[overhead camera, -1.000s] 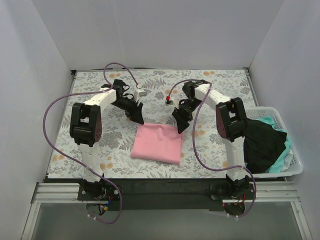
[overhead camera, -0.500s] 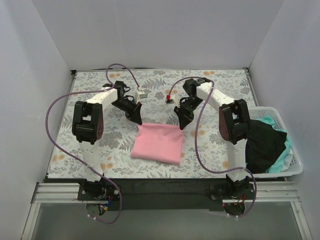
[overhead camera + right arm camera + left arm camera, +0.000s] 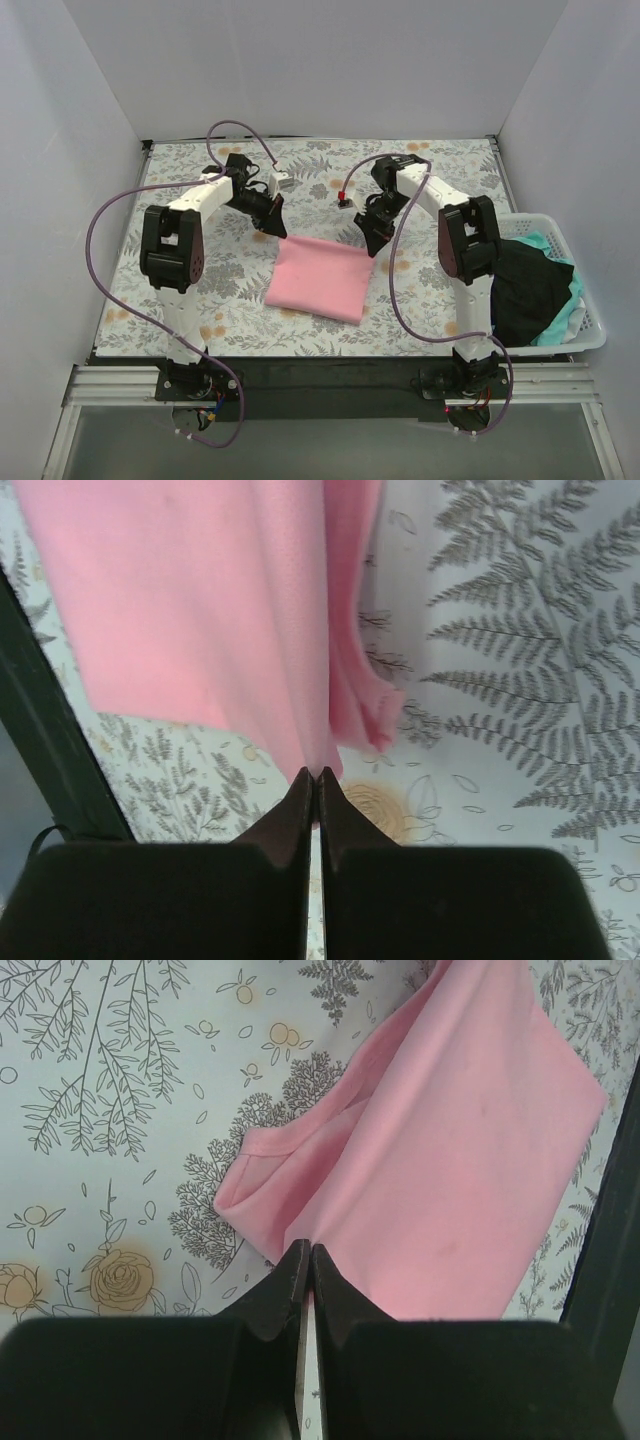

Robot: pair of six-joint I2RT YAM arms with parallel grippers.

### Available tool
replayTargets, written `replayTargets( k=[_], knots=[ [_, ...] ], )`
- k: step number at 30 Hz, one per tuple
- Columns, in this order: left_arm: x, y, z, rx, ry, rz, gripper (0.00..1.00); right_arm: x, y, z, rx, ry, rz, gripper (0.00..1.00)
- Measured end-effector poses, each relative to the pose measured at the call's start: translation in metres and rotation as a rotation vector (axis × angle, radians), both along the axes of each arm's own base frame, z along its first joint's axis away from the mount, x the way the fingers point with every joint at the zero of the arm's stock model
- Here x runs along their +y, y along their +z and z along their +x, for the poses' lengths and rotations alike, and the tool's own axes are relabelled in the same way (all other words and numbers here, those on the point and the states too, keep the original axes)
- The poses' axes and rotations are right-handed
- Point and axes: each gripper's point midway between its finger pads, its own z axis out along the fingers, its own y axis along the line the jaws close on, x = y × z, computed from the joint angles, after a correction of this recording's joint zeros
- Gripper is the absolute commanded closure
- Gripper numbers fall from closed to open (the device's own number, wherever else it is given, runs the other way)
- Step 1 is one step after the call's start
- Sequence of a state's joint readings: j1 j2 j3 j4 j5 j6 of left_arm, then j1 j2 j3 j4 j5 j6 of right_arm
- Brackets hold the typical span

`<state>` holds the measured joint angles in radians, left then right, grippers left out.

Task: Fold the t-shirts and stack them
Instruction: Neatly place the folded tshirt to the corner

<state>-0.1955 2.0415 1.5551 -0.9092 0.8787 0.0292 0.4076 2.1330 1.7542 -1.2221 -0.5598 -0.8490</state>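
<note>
Jaws: left jaws closed to a hairline, tips pinching the far-left corner of the pink shirt point(image 3: 318, 280). The right jaws are likewise closed, tips nipping the far-right corner of the same shirt.

Pink shirt: folded to a rough rectangle. It lies on the flowered sheet point(image 3: 200, 290) covering the surface, midway between the left and right edges and nearer the near edge. The far hem is drawn straight between the two grips.

Other shirts: black shirt point(image 3: 525, 290) and mint-green shirt point(image 3: 568, 318) are heaped in the white basket point(image 3: 592, 335) at the right edge, not yet folded.

Risks:
- Each grip takes only a sliver of cloth at a corner, so a firm pull could slip one corner free.
- Unequal pull from the two sides would likely skew the rectangle.
- An inner fold peeks out beside the left jaws and could slide loose, undoing the fold.

Change from one second ago: the far hem sits closer to the far edge, and the whole shirt has shifted slightly away from the near edge. Both jaws have travelled that way with it, and the cloth lies a little flatter.
</note>
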Motion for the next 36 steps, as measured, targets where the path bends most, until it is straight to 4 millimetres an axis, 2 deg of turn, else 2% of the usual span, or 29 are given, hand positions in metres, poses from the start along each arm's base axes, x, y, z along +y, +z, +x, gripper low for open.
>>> replayTargets(
  k=[3,7,11,14,15,16,17,18,19,20,21,22,24,25,26,29,31,32,34,36],
  knots=[
    [0.000,-0.007,0.005,-0.004,0.008,0.008,1.00,-0.007,-0.020,0.015,-0.002,-0.021,-0.024,0.99],
    [-0.001,-0.026,0.015,0.018,0.032,0.020,1.00,-0.012,-0.039,0.032,-0.028,-0.034,-0.055,0.99],
    [-0.004,-0.047,0.029,0.046,0.064,0.030,1.00,-0.012,-0.045,0.050,-0.074,-0.044,-0.074,0.99],
    [-0.005,-0.056,0.038,0.054,0.090,0.039,1.00,-0.011,-0.044,0.073,-0.131,-0.070,-0.084,0.99],
    [-0.006,-0.056,0.041,0.055,0.099,0.037,0.98,-0.011,-0.043,0.082,-0.157,-0.080,-0.087,0.89],
    [-0.006,-0.056,0.045,0.053,0.110,0.037,0.86,-0.012,-0.042,0.091,-0.181,-0.097,-0.090,0.79],
    [-0.006,-0.055,0.049,0.043,0.119,0.037,0.79,-0.012,-0.040,0.098,-0.202,-0.113,-0.092,0.66],
    [-0.006,-0.054,0.053,0.038,0.136,0.039,0.75,-0.014,-0.038,0.106,-0.223,-0.130,-0.096,0.47],
    [-0.004,-0.053,0.058,0.035,0.156,0.039,0.67,-0.015,-0.035,0.111,-0.234,-0.151,-0.098,0.36],
    [-0.001,-0.051,0.062,0.036,0.179,0.036,0.65,-0.017,-0.032,0.116,-0.248,-0.168,-0.097,0.26],
    [0.003,-0.049,0.067,0.038,0.207,0.033,0.63,-0.019,-0.028,0.120,-0.258,-0.183,-0.092,0.12],
    [0.008,-0.045,0.071,0.048,0.242,0.030,0.54,-0.019,-0.023,0.120,-0.259,-0.201,-0.083,0.04],
    [0.016,-0.029,0.078,0.049,0.311,0.016,0.27,-0.020,-0.007,0.118,-0.264,-0.237,-0.054,0.02],
    [0.020,-0.018,0.078,0.063,0.358,0.005,0.22,-0.019,0.005,0.116,-0.268,-0.258,-0.029,0.02],
    [0.022,-0.001,0.076,0.074,0.400,-0.021,0.20,-0.018,0.019,0.112,-0.271,-0.284,-0.004,0.02],
    [0.017,0.052,0.052,0.120,0.488,-0.125,0.19,-0.004,0.068,0.091,-0.258,-0.348,0.131,0.02],
    [0.002,0.082,0.020,0.159,0.501,-0.205,0.18,0.008,0.092,0.068,-0.212,-0.376,0.227,0.02],
    [-0.010,0.091,0.002,0.188,0.499,-0.241,0.18,0.013,0.101,0.052,-0.171,-0.393,0.271,0.02],
    [-0.038,0.097,-0.038,0.276,0.463,-0.308,0.18,0.026,0.106,0.013,-0.030,-0.422,0.339,0.02],
    [-0.069,0.084,-0.085,0.411,0.411,-0.335,0.17,0.041,0.098,-0.019,0.116,-0.435,0.369,0.02]
  ],
)
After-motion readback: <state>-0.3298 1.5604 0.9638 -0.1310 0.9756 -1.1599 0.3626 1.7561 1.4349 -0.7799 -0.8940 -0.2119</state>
